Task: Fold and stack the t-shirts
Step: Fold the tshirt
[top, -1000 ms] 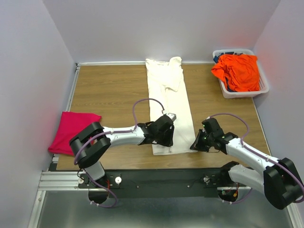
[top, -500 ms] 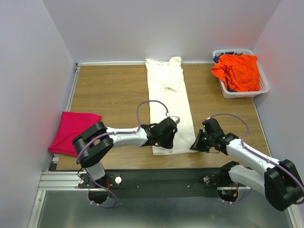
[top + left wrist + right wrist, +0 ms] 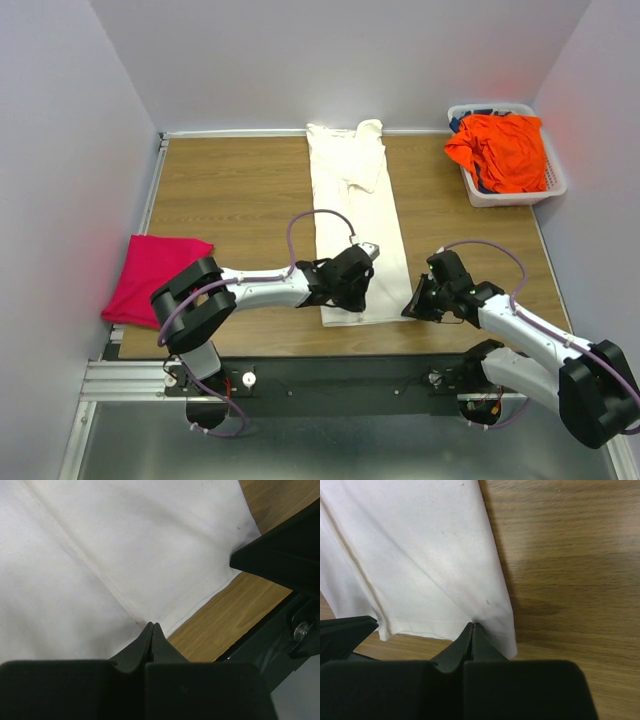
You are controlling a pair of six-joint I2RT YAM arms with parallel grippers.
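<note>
Lying folded at the table's (image 3: 230, 190) left edge, the magenta-pink t-shirt (image 3: 155, 275) is sitting apart. At centre, the left gripper (image 3: 152, 626) and right gripper (image 3: 472, 626) are each pinching, jaws together, the cream-white t-shirt's (image 3: 355, 200) near hem. The orange t-shirt (image 3: 500, 150) is filling the basket (image 3: 512, 196) at far right.

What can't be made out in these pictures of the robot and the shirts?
- Wrist views: how much hem of the cream-white t-shirt the left end effector and right end effector pinch; their shut fingers cover it.
- Top view: both sets of fingertips, hidden under the black wrists.
- Top view: what lies in the basket beneath the orange t-shirt; only a dark sliver shows.
- Wrist views: the shirt's collar and sleeves, cut off by frame edges.
</note>
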